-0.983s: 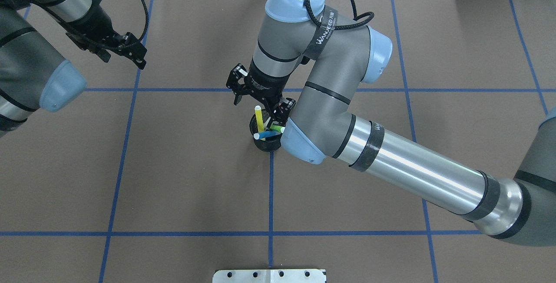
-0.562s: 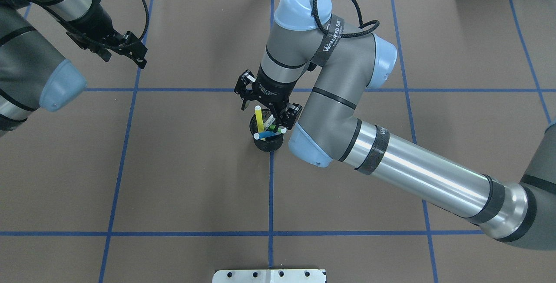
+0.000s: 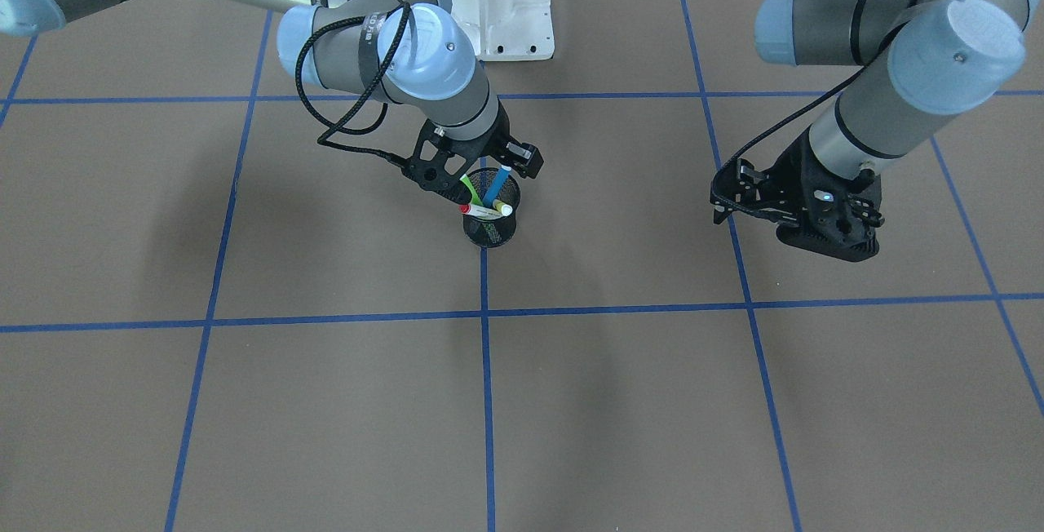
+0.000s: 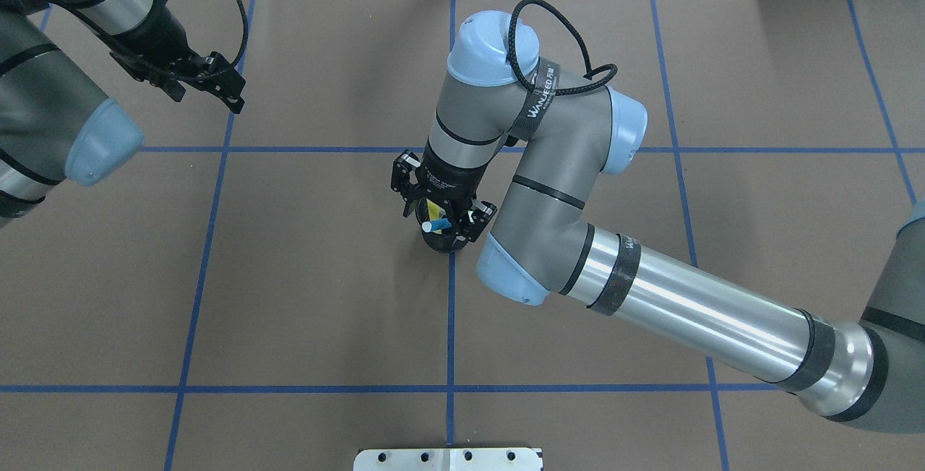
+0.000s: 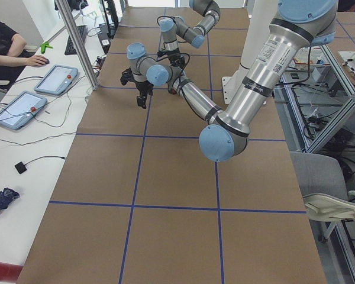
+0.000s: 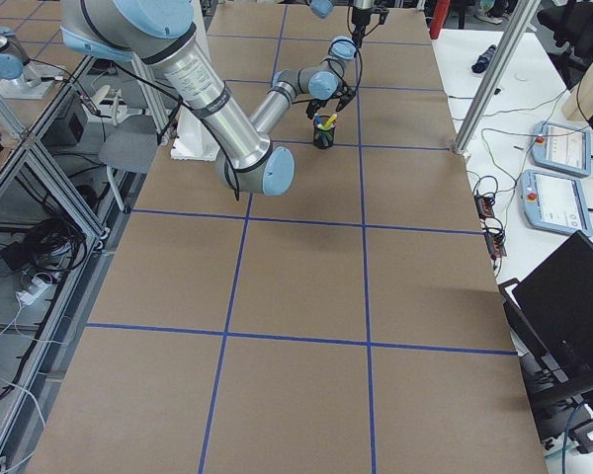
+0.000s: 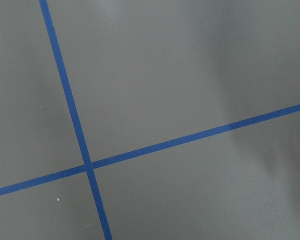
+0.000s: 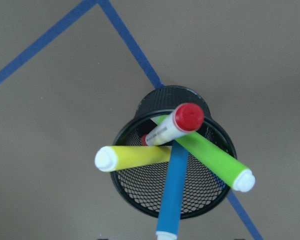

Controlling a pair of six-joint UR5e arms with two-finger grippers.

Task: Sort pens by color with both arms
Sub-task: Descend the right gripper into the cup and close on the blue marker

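All four pens stand in a black mesh cup (image 8: 137,187) near the middle of the brown tabletop (image 4: 289,276), right on one of the blue tape lines. From the right wrist camera, looking straight down, they fan out against the rim. The yellow pen (image 8: 135,156) leans one way and the green pen (image 8: 210,152) the opposite way. The blue pen (image 8: 172,195) tips toward the bottom of that view, and the red-capped pen (image 8: 175,127) lies across the others.

The right pincer (image 4: 442,217) hangs directly over the cup with its jaws apart, one on each side of the pen tops, gripping nothing. In the overhead view it hides most of the pens, and only the blue one's pale tip and a bit of yellow peek out.

The left pincer (image 4: 206,95) hovers well off toward the far left corner, above a tape line, jaws apart and empty. Its wrist camera sees only bare tabletop and crossing tape.
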